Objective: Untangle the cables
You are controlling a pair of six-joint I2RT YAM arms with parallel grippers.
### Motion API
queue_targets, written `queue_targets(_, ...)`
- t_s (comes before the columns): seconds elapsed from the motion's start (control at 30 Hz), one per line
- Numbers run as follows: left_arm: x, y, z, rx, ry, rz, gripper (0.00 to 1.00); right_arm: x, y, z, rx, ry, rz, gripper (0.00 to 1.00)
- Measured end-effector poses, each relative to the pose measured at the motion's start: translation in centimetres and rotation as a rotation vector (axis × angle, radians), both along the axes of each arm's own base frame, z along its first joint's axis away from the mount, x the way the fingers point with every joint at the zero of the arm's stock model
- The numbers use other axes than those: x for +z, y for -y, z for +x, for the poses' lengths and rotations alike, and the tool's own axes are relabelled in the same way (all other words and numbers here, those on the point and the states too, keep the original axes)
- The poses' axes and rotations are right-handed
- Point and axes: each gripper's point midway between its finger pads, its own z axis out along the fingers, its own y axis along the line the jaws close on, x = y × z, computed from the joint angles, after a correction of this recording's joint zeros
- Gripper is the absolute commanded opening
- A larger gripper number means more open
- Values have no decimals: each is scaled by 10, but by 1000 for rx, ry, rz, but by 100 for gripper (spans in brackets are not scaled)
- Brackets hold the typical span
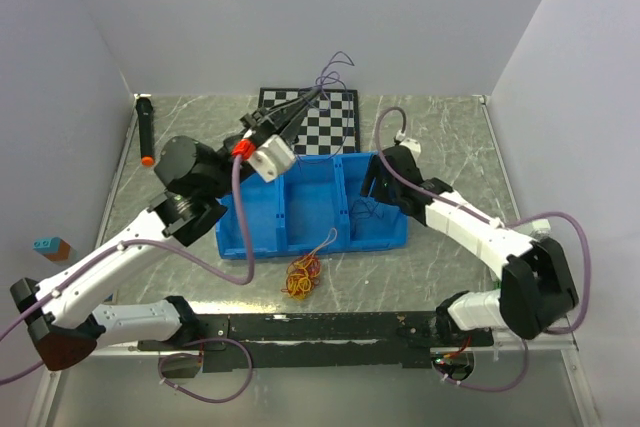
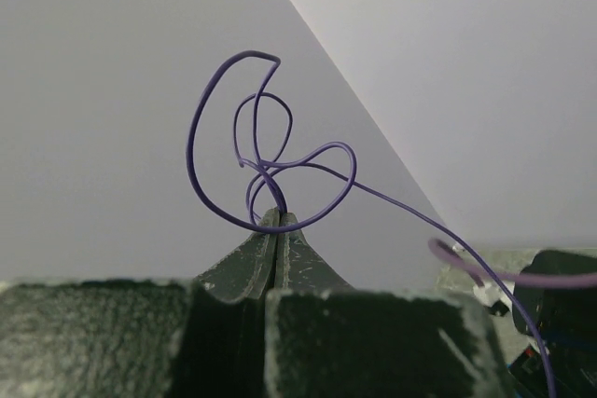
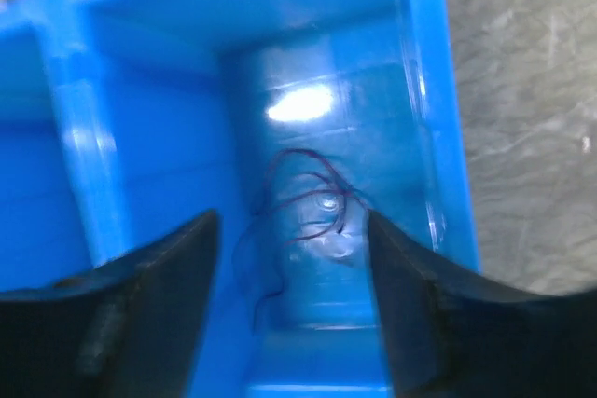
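Top external view has my left fingers [image 1: 292, 119] raised high over the far side of the desk [image 1: 440, 127], above the checkerboard [image 1: 335, 132]. The left wrist view tells why: they are pressed together on the root of one purple cable [image 2: 264, 167], which curls in free loops above the tips. Held up in the air, it hangs clear of everything else, so I can read it as a single separated strand rather than part of a knot.

My right fingers [image 3: 196, 249] are spread with nothing between them, pointing down into the right compartment of the blue bin [image 1: 250, 237]. On the floor of that compartment lies a thin dark strand [image 3: 308, 198], apart from both fingers. I take the bin to be where freed cables go.

The bunch of cables [image 1: 302, 277], yellow-orange and red, sits on the desk just near of the bin, between my two arms and touched by neither. It looks knotted, so I judge most of the job is left. The lifted cable's tail trails down to the right, and a snag there is the risk.
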Motion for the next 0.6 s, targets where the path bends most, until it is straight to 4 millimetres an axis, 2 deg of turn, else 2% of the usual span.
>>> queue_targets(0.07,-7,7,7,5,-18,7,1,18,-2,0,11,50,42,84)
queue_targets(0.17,-14,14,15,12,-42,7,1,53,4,-2,3,139,94,85)
queue_targets(0.23,-18,18,20,12,-64,-1,1,82,16,-4,-26,219,122,86)
queue_targets(0.37,-27,28,25,0,-97,-5,1,122,37,-13,-73,335,152,83)
queue_targets(0.5,-40,40,32,-15,-123,-4,1,137,55,-25,-147,392,175,82)
queue_targets(0.6,-54,54,42,-21,-149,8,1,131,70,-39,-204,407,188,81)
